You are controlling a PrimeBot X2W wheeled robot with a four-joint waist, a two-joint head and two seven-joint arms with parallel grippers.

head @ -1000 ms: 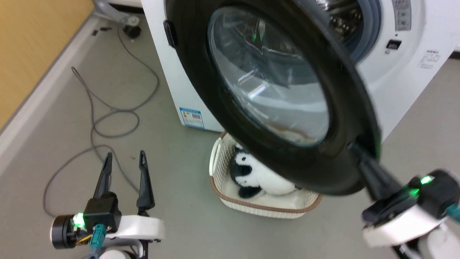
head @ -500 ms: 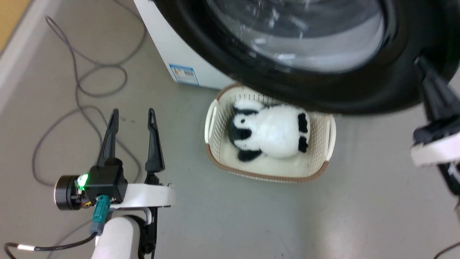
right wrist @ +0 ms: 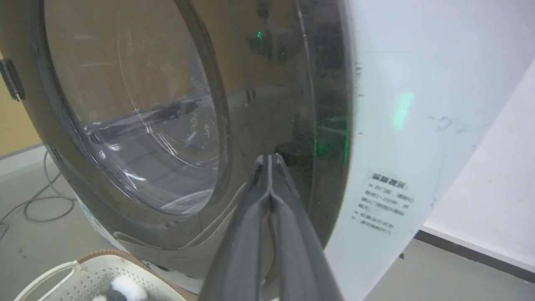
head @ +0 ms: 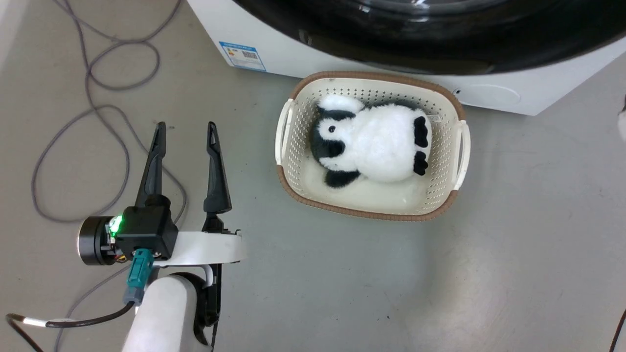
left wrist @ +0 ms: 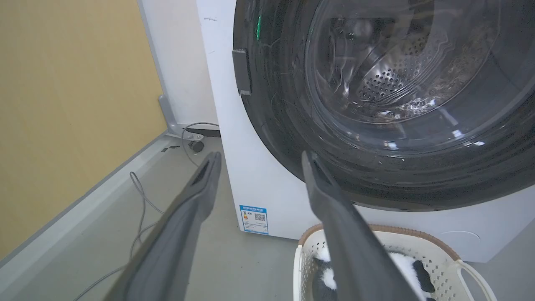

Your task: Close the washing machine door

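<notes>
Open grey floor (head: 464, 283) spreads to the right of and in front of the cream basket (head: 368, 215), which sits just before the washing machine (head: 274, 46) with a panda plush (head: 376, 144) inside. A loose cable (head: 115, 89) loops on the left, near a yellow wall (left wrist: 62, 104). The left gripper (head: 185, 128) hovers over bare floor, its 2 fingers spread apart and empty. The right gripper (right wrist: 267, 156) has its fingers pressed together, tips at the right rim of the washing machine door (right wrist: 175, 138). The door is glossy black around a bulging clear window and lies against the machine's white front.
</notes>
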